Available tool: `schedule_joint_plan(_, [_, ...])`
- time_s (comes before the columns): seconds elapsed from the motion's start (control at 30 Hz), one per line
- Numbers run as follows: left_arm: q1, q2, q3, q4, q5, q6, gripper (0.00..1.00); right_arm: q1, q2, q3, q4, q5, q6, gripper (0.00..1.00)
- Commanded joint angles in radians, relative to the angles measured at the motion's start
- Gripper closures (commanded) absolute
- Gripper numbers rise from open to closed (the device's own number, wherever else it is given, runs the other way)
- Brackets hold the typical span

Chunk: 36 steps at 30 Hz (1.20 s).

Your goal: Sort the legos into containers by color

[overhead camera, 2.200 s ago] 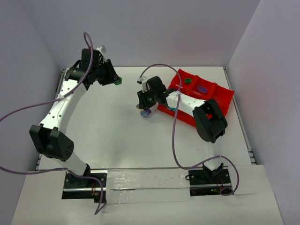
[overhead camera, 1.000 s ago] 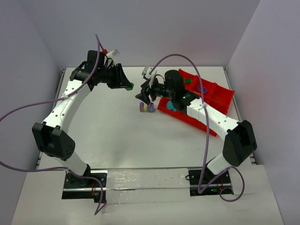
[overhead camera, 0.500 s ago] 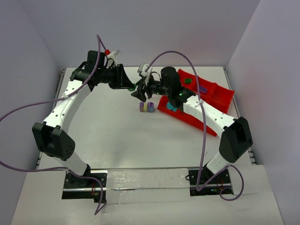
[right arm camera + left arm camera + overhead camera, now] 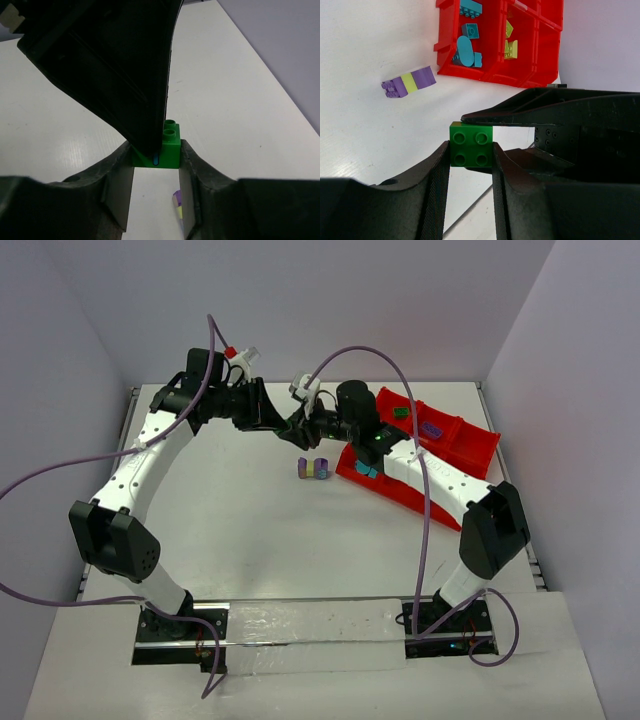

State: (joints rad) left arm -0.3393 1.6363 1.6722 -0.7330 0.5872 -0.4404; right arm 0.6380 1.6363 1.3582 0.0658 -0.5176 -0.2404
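A green lego sits high above the table between my two grippers. My left gripper is shut on its sides. My right gripper meets it head-on and is closed on the same lego across its other two faces. In the top view the left gripper and right gripper touch tip to tip, hiding the lego. A purple-yellow-purple clump lies on the table below, also in the left wrist view. The red tray stands at the right.
The tray's compartments hold teal legos and yellow-green legos; in the top view a green lego and a purple one lie in the far compartments. Purple cables loop above both arms.
The right arm has left the clump by the tray and swung up and left. The left gripper has carried the green lego rightward. The two grippers now meet on the lego.
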Motion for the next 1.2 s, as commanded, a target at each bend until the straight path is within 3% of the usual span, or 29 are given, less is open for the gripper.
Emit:
schedule_joint_plan(0.0, [-0.006, -0.029, -0.002, 0.046, 0.020, 0.014, 1.00, 0.011, -0.011, 0.023, 0.059, 0.002, 0.024, 0.79])
schedule_joint_plan(0.07, [-0.006, -0.029, -0.006, 0.047, 0.022, 0.017, 1.00, 0.011, -0.024, 0.009, 0.069, 0.013, 0.026, 0.89])
schedule_joint_plan(0.1, [-0.007, -0.033, -0.009, 0.047, 0.014, 0.017, 1.00, 0.011, -0.026, 0.006, 0.068, 0.034, 0.035, 1.00])
schedule_joint_plan(0.17, [-0.006, -0.032, -0.008, 0.035, 0.000, 0.031, 0.99, 0.011, -0.024, 0.013, 0.043, 0.042, 0.036, 1.00])
schedule_joint_plan(0.23, [-0.006, -0.023, 0.013, 0.014, -0.033, 0.047, 0.81, 0.010, -0.025, 0.013, 0.026, 0.049, 0.028, 1.00])
schedule_joint_plan(0.3, [-0.006, -0.016, 0.049, -0.018, -0.067, 0.061, 0.12, 0.006, -0.039, -0.008, 0.017, 0.080, 0.023, 1.00])
schedule_joint_plan(0.33, [-0.007, -0.013, 0.060, -0.027, -0.070, 0.068, 0.01, 0.002, -0.041, -0.018, 0.019, 0.089, 0.025, 1.00])
schedule_joint_plan(0.63, [0.054, -0.052, 0.060, -0.002, -0.171, 0.032, 0.01, -0.150, -0.122, -0.146, 0.005, 0.167, 0.111, 1.00])
schedule_joint_plan(0.87, [0.071, -0.056, 0.000, 0.023, -0.247, -0.006, 0.01, -0.339, -0.151, -0.206, 0.042, 0.450, 0.299, 1.00])
schedule_joint_plan(1.0, [0.071, -0.038, -0.017, 0.017, -0.248, -0.017, 0.02, -0.414, -0.100, -0.137, -0.025, 0.615, 0.414, 1.00])
schedule_joint_plan(1.17, [0.071, -0.032, -0.026, 0.016, -0.255, -0.025, 0.03, -0.456, 0.073, 0.084, -0.220, 0.729, 0.465, 0.99])
